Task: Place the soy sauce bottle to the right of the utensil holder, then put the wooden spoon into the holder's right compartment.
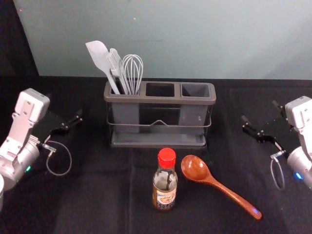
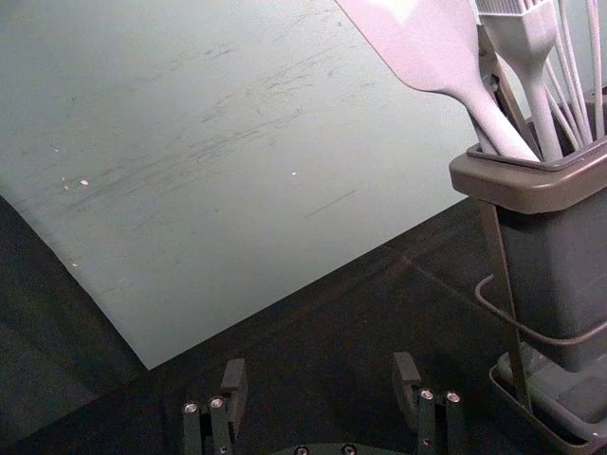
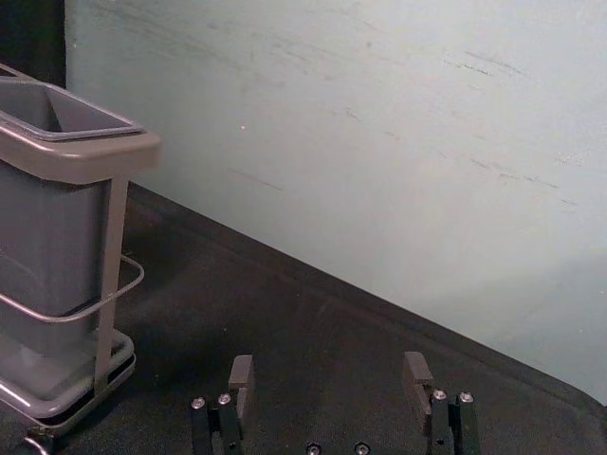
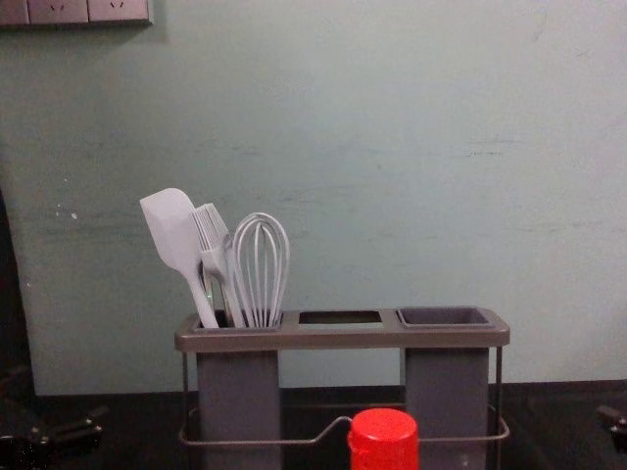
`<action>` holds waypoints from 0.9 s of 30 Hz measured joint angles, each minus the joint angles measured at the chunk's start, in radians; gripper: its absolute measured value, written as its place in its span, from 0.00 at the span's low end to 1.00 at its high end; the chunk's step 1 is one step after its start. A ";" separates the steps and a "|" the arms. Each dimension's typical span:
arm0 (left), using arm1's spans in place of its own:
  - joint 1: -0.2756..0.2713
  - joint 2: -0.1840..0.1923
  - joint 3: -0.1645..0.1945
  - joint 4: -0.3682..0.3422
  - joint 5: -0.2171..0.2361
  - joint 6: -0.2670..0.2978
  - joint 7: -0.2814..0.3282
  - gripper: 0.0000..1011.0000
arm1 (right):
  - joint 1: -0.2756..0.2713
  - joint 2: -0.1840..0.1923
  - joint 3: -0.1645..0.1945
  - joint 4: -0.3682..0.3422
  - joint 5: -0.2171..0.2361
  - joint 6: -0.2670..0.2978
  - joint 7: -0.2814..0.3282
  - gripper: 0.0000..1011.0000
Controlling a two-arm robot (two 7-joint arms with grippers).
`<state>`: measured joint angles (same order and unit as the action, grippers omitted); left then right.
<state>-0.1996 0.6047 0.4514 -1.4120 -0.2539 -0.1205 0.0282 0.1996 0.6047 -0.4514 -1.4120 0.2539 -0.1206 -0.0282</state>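
Left gripper point(image 1: 65, 107) is open at the left of the head view, apart from the utensil holder point(image 1: 160, 98); the left wrist view shows the left gripper point(image 2: 321, 379) with nothing between its fingers. Right gripper point(image 1: 260, 111) stands open right of the holder, and in the right wrist view the right gripper point(image 3: 330, 374) is also empty. The soy sauce bottle point(image 1: 165, 187), red-capped, is upright in front of the holder. Beside it lies the wooden spoon point(image 1: 219, 185), bowl toward the holder and handle slanting front right. The holder's right compartment point(image 1: 196, 90) holds nothing visible.
A white spatula point(image 1: 100, 58), a brush and a whisk point(image 1: 132, 73) stand in the holder's left compartment. Behind the black-covered table point(image 1: 97, 195) rises a pale wall point(image 1: 195, 39). A socket panel point(image 4: 73, 12) is on the wall at upper left.
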 joint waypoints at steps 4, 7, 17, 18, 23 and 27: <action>0.000 0.000 0.000 0.000 0.000 0.000 0.000 0.99 | 0.000 -0.003 0.004 0.000 -0.003 -0.003 0.005 0.99; 0.000 0.000 0.000 0.000 0.000 0.000 0.000 0.99 | -0.004 -0.005 0.015 -0.009 -0.004 -0.011 0.015 0.99; 0.000 0.000 0.000 0.000 0.000 0.000 0.000 0.99 | -0.086 0.035 0.068 -0.125 0.032 -0.047 0.073 0.99; 0.000 0.000 0.000 0.000 0.000 0.000 0.000 0.99 | -0.103 0.046 0.077 -0.146 0.049 -0.052 0.093 0.99; 0.000 0.000 0.000 0.000 0.000 0.000 0.000 0.99 | -0.161 0.083 0.109 -0.206 0.126 -0.072 0.177 0.99; 0.000 0.000 0.000 0.000 0.000 0.000 0.000 0.99 | -0.204 0.114 0.133 -0.242 0.188 -0.087 0.250 0.99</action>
<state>-0.1995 0.6047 0.4514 -1.4119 -0.2539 -0.1205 0.0283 -0.0046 0.7186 -0.3181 -1.6538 0.4420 -0.2079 0.2213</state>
